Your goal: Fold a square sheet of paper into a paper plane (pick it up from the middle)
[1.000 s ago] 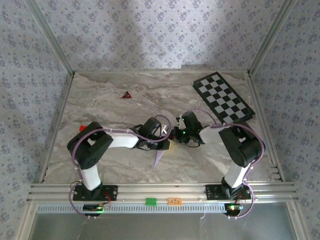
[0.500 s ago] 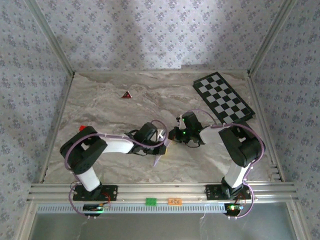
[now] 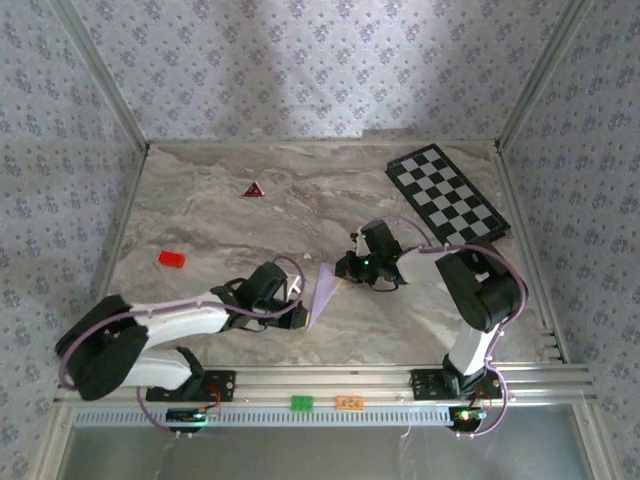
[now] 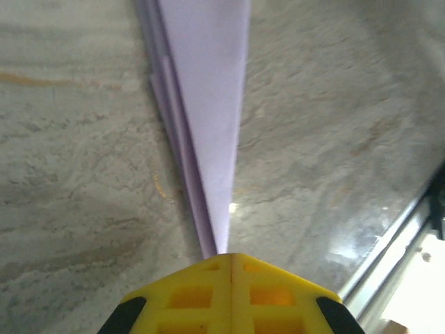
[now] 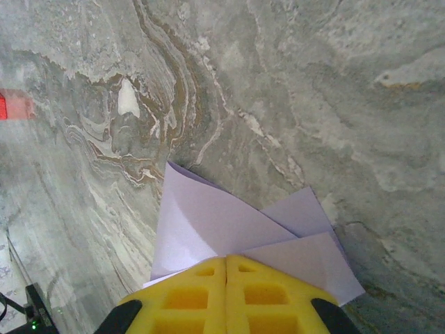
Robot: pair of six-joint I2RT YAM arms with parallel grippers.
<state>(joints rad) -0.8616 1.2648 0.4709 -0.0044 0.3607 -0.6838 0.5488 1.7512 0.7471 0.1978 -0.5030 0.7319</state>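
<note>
Near the front middle of the marble table (image 3: 200,215), the paper plane (image 3: 322,296) stretched between the two arms as a narrow pale lilac dart. Its tip pointed toward the front rail. The left gripper (image 4: 230,256) had its yellow fingers closed just over the narrow end, and the long creased body ran away from them over the marble. The right gripper (image 5: 226,259) was pinched on the wider end, where folded flaps fanned out from its closed yellow tips. Farther back, a checkered board (image 3: 447,192) lay at the right and a small dark red triangle (image 3: 253,189) at the left. A red block (image 3: 172,259) sat nearer the left arm.
</note>
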